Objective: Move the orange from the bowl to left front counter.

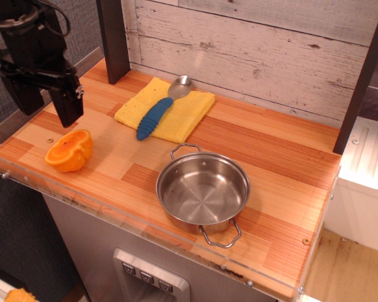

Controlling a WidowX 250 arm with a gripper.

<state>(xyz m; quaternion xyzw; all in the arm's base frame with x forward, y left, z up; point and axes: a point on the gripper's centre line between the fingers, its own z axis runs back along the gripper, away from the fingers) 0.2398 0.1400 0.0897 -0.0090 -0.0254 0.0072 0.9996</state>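
The orange (69, 150), a bright orange toy half with its cut face tilted up, lies on the counter (176, 157) near the left front corner. The bowl (203, 189), a shiny steel pot with two wire handles, stands empty at the front middle. My gripper (47, 110) hangs above and just behind the orange, clear of it. Its two black fingers (68, 107) are spread apart with nothing between them.
A yellow cloth (166, 112) lies at the back left with a blue-handled metal spoon (155, 116) on it. A dark post (113, 39) stands at the back left and a whitewashed plank wall runs behind. A clear plastic rim (113, 217) edges the front.
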